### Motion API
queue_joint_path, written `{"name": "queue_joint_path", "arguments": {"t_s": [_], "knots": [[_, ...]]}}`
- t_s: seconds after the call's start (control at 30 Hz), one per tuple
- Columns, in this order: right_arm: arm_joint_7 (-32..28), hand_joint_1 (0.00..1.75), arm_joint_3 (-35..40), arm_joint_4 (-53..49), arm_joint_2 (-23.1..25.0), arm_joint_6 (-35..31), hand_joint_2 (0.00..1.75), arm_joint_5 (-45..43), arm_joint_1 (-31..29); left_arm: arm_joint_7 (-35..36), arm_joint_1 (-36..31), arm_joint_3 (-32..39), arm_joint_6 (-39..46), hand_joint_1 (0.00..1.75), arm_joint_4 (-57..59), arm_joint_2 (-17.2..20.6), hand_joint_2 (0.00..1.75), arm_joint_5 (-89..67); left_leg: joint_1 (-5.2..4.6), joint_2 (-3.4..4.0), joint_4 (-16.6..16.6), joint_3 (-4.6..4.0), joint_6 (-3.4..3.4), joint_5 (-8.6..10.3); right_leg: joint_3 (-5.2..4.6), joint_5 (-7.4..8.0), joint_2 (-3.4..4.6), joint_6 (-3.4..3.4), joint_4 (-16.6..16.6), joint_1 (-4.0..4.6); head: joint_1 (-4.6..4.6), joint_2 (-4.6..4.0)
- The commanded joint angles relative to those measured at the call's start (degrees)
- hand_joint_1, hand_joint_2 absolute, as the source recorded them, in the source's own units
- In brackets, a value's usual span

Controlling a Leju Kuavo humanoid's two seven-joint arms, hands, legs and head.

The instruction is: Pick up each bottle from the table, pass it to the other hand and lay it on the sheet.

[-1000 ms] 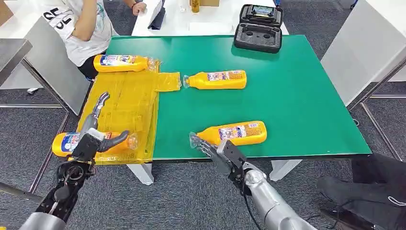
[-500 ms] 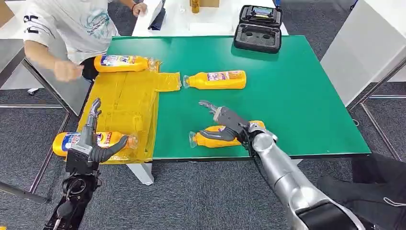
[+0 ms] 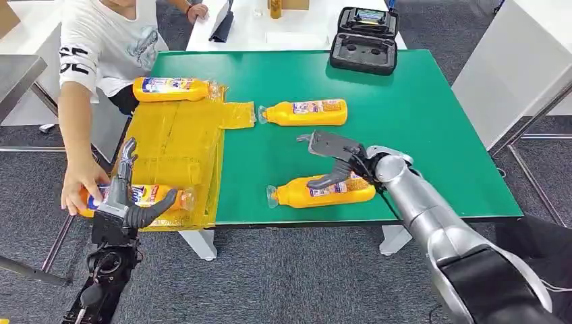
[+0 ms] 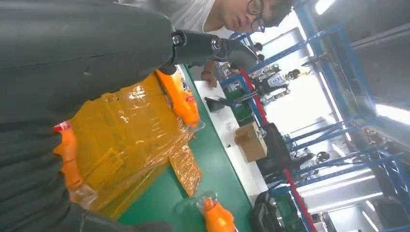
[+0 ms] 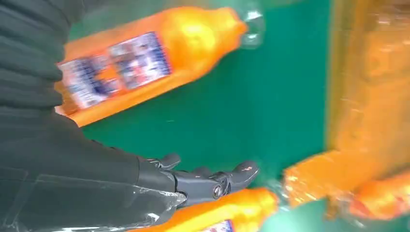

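Four orange bottles with clear caps lie in the head view. One bottle (image 3: 172, 88) lies at the far edge of the yellow sheet (image 3: 175, 145). Another (image 3: 305, 112) lies on the green table (image 3: 418, 121) just past the sheet. A third (image 3: 325, 191) lies near the table's front edge, and my right hand (image 3: 334, 160) hovers over it with fingers spread, thumb by its side, not closed on it. The fourth bottle (image 3: 145, 196) lies at the sheet's front left corner. My left hand (image 3: 125, 196) stands open just in front of it, fingers up. The right wrist view shows my spread fingers (image 5: 212, 181) between two bottles (image 5: 145, 63) (image 5: 232, 210).
A person in a white shirt (image 3: 111, 37) stands at the table's left and has a hand (image 3: 79, 190) on the fourth bottle's base. A black open case (image 3: 364, 40) sits at the far edge. White tables flank both sides.
My right hand rose from over the front edge to above the near bottle. The person reached down and put a hand on the front-left bottle. My left hand shifted slightly to the front and left.
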Motion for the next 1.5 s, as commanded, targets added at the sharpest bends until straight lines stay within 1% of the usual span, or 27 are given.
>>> {"name": "queue_joint_path", "arguments": {"t_s": [0.03,0.27,0.33,0.47,0.53,0.6,0.83,0.9,1.07,1.17,1.37,1.4,1.5], "knots": [[0.20,0.00,10.32,7.63,-5.81,2.20,1.75,0.84,-6.70,1.11,-3.17,-0.11,0.32,0.00,4.59,-1.52,1.75,-0.66,0.02,-0.11,0.03,0.01,-0.07,-0.01,0.05,-0.05,-0.12,-0.06,0.03,0.03,-0.02,0.00],[-0.12,0.00,12.28,7.75,-6.66,2.02,1.75,-0.06,-6.59,1.20,-3.55,-0.18,-0.01,0.00,5.21,-1.33,1.75,-0.65,0.07,-0.04,0.05,0.03,-0.11,-0.02,0.05,-0.03,-0.06,-0.10,0.02,0.08,-0.04,0.00],[-1.08,0.00,14.79,6.42,-6.84,1.21,1.75,0.95,-5.75,1.26,-3.91,-0.26,-0.16,0.00,6.09,-1.34,1.75,-0.51,0.03,-0.03,0.02,0.01,-0.07,0.00,0.00,-0.02,-0.06,-0.06,0.02,0.04,-0.02,0.00],[-1.13,0.00,16.64,6.00,-5.19,-0.16,1.75,1.39,-3.67,1.28,-4.69,-1.02,-1.16,0.00,7.77,-1.72,1.75,-0.45,0.08,0.00,0.00,0.10,-0.11,-0.02,0.10,-0.02,-0.03,-0.10,-0.03,0.10,-0.02,0.00],[-0.41,0.00,17.74,6.88,-4.28,-1.66,1.75,2.57,-3.38,1.22,-4.84,-1.15,-0.80,0.00,8.37,-1.96,1.75,-0.61,0.05,0.03,-0.04,0.11,-0.07,-0.01,0.10,-0.01,0.00,-0.06,-0.05,0.06,-0.02,0.00],[-0.92,0.00,18.82,8.33,-3.61,-1.63,1.75,2.88,-3.57,1.07,-5.47,-1.47,-0.75,0.00,9.13,-2.06,1.75,-0.58,0.07,0.06,-0.04,0.12,-0.08,-0.03,0.11,-0.01,0.02,-0.07,-0.06,0.08,-0.02,0.00],[-1.17,0.00,19.12,9.16,-3.46,-1.74,1.75,2.37,-2.47,1.35,-6.61,-1.91,-1.67,0.00,10.64,-2.38,1.75,-0.10,0.06,-0.07,-0.01,0.07,-0.09,-0.01,0.09,-0.03,-0.09,-0.08,-0.03,0.07,0.00,0.00],[-0.38,0.00,18.81,10.71,-2.77,-1.76,1.75,1.91,-2.27,1.24,-7.23,-2.65,-2.15,0.00,11.60,-2.34,1.75,-0.24,0.06,0.01,-0.01,0.09,-0.10,-0.03,0.09,-0.03,-0.01,-0.09,-0.01,0.07,-0.02,0.00],[-0.28,0.00,18.53,12.90,-1.41,-3.89,1.75,1.92,-1.29,0.83,-9.42,-3.87,-1.58,0.00,15.08,-2.40,1.75,-0.25,0.11,-0.09,-0.04,0.14,-0.12,0.00,0.18,-0.02,-0.12,-0.12,-0.09,0.12,-0.02,0.00],[0.47,0.00,17.90,13.28,-1.75,-3.78,1.75,1.43,-1.91,0.60,-9.31,-3.65,-1.38,0.00,15.24,-1.97,1.75,0.30,0.08,0.03,-0.02,0.11,-0.11,-0.02,0.10,-0.01,-0.01,-0.10,-0.05,0.09,-0.02,0.00],[1.95,0.00,17.48,13.90,-2.44,-3.03,1.75,1.18,-3.14,0.43,-8.95,-4.11,-1.74,0.00,15.16,-1.77,1.75,0.61,0.06,-0.02,0.02,0.07,-0.11,-0.04,0.07,-0.05,-0.06,-0.10,0.01,0.07,0.00,0.00],[2.83,0.00,17.72,13.82,-2.52,-4.00,1.75,1.76,-3.06,0.42,-8.67,-4.13,-1.49,0.00,14.99,-1.90,1.75,0.81,0.05,0.01,0.04,0.03,-0.09,-0.03,0.02,-0.04,-0.03,-0.08,0.03,0.06,-0.02,0.00],[2.92,0.00,17.07,13.88,-2.49,-4.52,1.75,1.26,-2.62,0.55,-8.18,-4.39,-1.24,0.00,14.63,-2.17,1.75,0.90,0.07,0.01,0.02,0.05,-0.10,-0.03,0.05,-0.03,-0.03,-0.09,0.00,0.08,-0.02,0.00]]}}
